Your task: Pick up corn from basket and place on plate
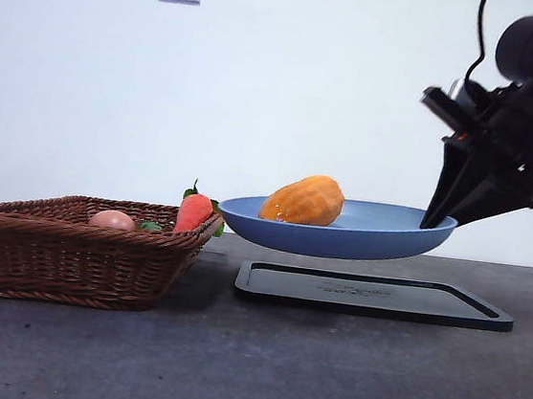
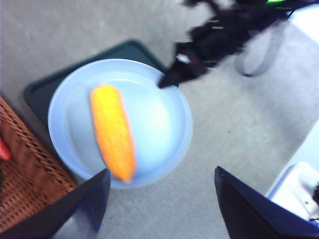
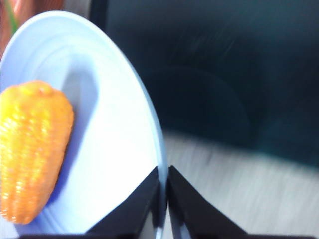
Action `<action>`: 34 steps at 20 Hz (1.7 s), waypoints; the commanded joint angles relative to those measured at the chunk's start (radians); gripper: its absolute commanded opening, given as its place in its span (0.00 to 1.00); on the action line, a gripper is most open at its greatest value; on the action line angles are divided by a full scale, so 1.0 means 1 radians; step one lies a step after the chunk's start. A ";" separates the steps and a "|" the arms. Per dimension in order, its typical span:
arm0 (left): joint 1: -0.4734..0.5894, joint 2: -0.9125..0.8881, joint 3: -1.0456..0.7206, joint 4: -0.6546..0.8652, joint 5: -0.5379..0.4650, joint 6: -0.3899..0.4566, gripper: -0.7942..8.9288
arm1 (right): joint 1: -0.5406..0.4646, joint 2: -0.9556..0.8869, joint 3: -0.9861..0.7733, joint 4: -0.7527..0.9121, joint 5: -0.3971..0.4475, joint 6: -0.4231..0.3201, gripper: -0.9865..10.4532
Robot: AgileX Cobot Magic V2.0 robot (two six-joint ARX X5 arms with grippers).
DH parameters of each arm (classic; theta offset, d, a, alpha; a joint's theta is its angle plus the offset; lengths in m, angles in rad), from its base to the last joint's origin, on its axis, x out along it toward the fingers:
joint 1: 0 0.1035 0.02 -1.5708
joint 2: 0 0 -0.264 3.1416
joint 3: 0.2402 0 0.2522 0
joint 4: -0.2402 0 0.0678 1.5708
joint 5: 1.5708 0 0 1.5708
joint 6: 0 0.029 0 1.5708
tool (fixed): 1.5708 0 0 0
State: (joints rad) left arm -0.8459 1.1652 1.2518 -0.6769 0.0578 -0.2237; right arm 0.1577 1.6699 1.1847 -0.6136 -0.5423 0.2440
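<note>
- The right gripper (image 1: 440,219) pinches the blue plate (image 1: 358,239) by its rim, clear above the black tray (image 1: 371,295).
- The corn (image 1: 303,200) lies on the plate.
- The left gripper (image 2: 159,209) hangs above, jaws apart, holding nothing.

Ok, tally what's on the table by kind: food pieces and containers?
Food: 3 (corn on the plate, strawberry and egg in the basket)
Containers: 3 (plate, basket, black tray)
Total: 6

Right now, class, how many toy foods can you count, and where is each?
3. The corn lies on the plate; the strawberry and the egg-shaped item sit in the basket, which may hide more.
</note>
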 commanded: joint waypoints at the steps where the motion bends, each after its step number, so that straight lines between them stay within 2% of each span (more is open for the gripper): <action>1: -0.012 -0.032 0.017 -0.009 -0.013 0.014 0.43 | -0.016 0.104 0.099 0.008 0.000 0.010 0.09; 7: -0.012 -0.090 0.017 -0.013 -0.015 0.013 0.43 | -0.074 0.300 0.269 0.009 0.027 0.003 0.09; 10: -0.012 -0.093 0.017 -0.015 -0.015 0.013 0.43 | -0.093 0.358 0.289 0.011 0.026 0.001 0.09; 15: -0.012 -0.093 0.017 -0.014 -0.016 0.009 0.43 | -0.103 0.382 0.289 0.007 0.025 -0.050 0.09; 19: -0.012 -0.093 0.017 -0.018 -0.015 0.009 0.43 | -0.103 0.381 0.289 0.005 0.026 -0.050 0.24; 21: -0.012 -0.093 0.018 -0.023 -0.016 0.009 0.43 | -0.103 0.373 0.290 0.003 0.024 -0.050 0.28; 24: -0.012 -0.093 0.017 -0.038 -0.015 0.010 0.43 | -0.122 0.332 0.297 -0.040 0.014 -0.068 0.28; 30: -0.012 -0.093 0.017 -0.054 -0.016 0.018 0.43 | -0.127 0.116 0.297 -0.301 0.016 -0.190 0.28; 34: -0.012 -0.093 0.017 -0.051 -0.016 0.022 0.42 | -0.063 -0.074 0.296 -0.468 0.019 -0.264 0.28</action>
State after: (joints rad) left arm -0.8467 1.0672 1.2518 -0.7364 0.0479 -0.2195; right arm 0.0868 1.5932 1.4624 -1.0840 -0.5205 0.0177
